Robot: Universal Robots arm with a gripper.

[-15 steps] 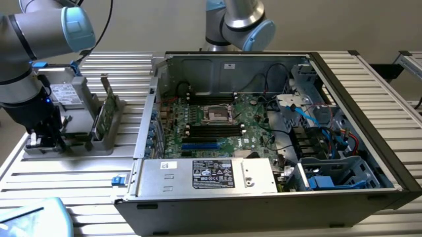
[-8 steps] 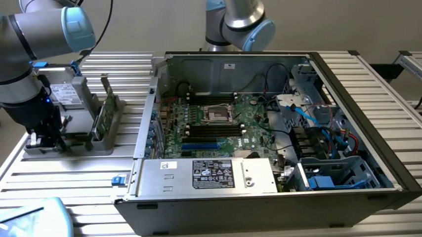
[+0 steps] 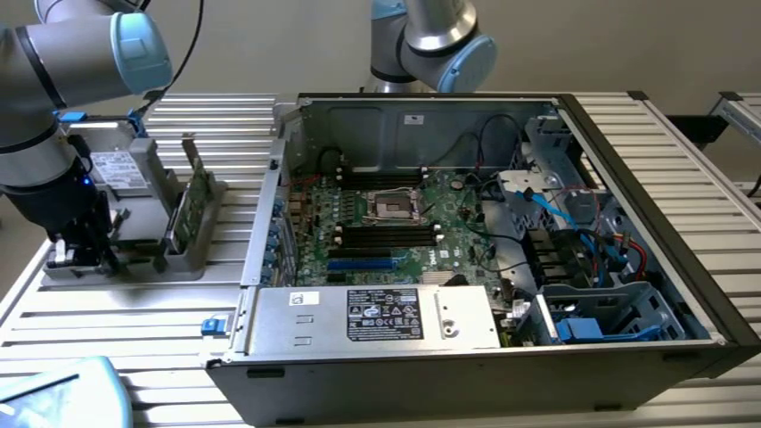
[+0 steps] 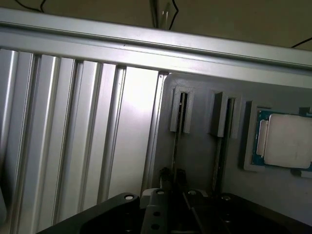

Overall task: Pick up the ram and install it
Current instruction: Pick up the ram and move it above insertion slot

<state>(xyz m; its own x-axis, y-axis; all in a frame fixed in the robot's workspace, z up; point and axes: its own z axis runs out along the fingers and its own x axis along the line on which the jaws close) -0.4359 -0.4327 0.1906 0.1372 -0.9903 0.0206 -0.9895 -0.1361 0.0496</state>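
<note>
- The ram [image 4: 175,146] stands on its long edge in a narrow slot of the grey holder [image 4: 200,161]. This holder lies on the slatted metal table [image 4: 73,136], at the exterior view's left of the open computer case [image 3: 571,116].
- In the wrist view the ram is seen from its edge, as one thin dark line that runs from the slot's end block to the gripper [image 4: 173,176].
- The gripper is low over the holder and sits over the upper edge of the ram. If it is already clamped on the board or only standing around it, one cannot tell.
- A second slot is just beside the first, and the square processor chip [image 4: 287,141] lies in its own recess further along the same holder.
- The taller green card [image 3: 188,209] stands well apart from the gripper on the holder.
- By judgement, the ram is very light and quite stiff, but thin and fragile: it may tilt or twist if it is held off-centre.
- The safe place to hold it seems to be the two flat faces near the middle of the upper edge, away from the contacts at the bottom.
</note>
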